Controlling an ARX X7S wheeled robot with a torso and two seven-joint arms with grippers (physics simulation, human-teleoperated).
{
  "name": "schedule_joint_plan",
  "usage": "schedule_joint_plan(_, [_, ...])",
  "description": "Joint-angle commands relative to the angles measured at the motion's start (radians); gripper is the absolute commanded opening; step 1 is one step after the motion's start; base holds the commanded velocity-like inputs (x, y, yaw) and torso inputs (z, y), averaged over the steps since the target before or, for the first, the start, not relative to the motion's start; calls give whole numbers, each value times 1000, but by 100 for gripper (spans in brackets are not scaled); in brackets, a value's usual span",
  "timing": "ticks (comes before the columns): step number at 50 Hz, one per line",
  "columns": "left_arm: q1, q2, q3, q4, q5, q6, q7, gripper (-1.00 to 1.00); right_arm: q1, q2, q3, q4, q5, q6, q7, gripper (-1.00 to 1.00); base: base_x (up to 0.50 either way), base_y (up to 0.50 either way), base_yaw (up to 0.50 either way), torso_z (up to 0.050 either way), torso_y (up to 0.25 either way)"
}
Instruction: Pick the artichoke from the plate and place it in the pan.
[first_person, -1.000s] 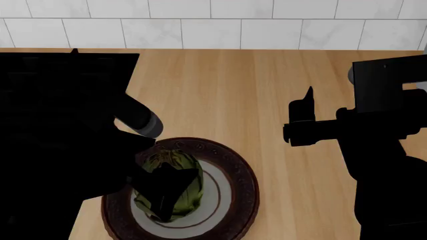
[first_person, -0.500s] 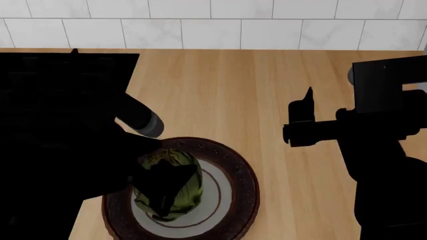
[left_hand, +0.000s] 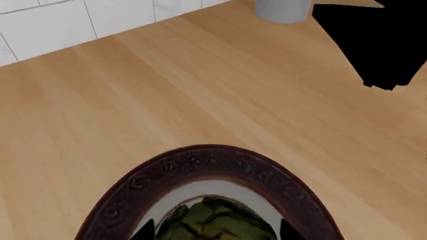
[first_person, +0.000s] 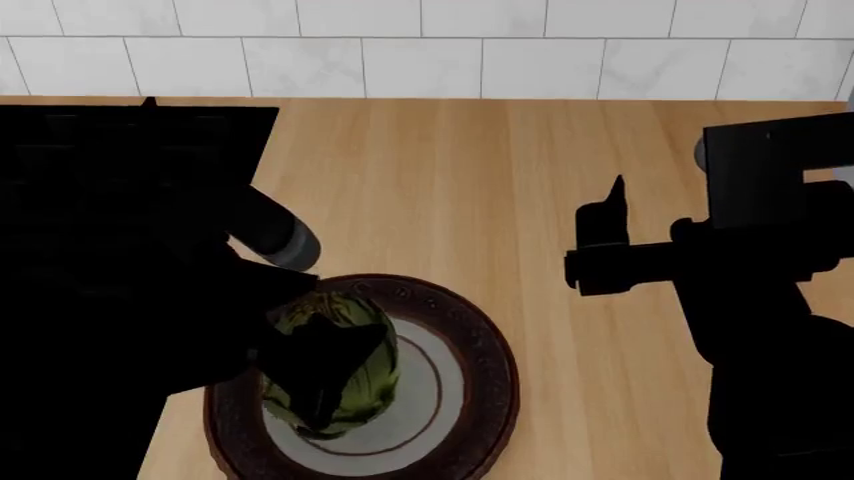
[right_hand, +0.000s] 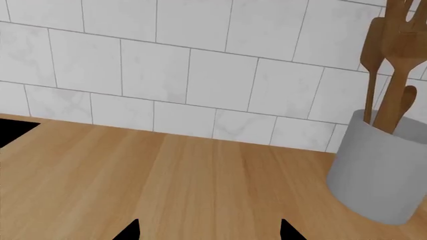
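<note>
The green artichoke (first_person: 350, 352) stands on the brown-rimmed plate (first_person: 489, 372) near the counter's front edge. My left gripper (first_person: 320, 375) comes in from the left and is shut on the artichoke, with its dark fingers lying across it. In the left wrist view the artichoke (left_hand: 213, 226) fills the gap between the two fingertips (left_hand: 142, 233), above the plate's rim (left_hand: 200, 161). My right gripper (first_person: 598, 235) hovers open over bare counter to the right; in its own view it (right_hand: 208, 234) has nothing between its tips. I cannot make out the pan in the black area at left.
A black cooktop surface (first_person: 134, 150) fills the back left, partly merged with my left arm. A grey utensil holder (right_hand: 380, 170) with wooden spoons (right_hand: 387, 50) stands at the back right by the white tiled wall (first_person: 427, 50). Wooden counter (first_person: 441, 190) lies between the arms.
The left gripper and the artichoke have shifted slightly left and up over the plate. The right arm has stayed put.
</note>
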Motion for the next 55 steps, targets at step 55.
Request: schedule_joint_plan(55, [-158,-1,-234,61,-234,-90,-247,-100,10,-12,-9,8,15,-19,12,100,0,0,0,0,1])
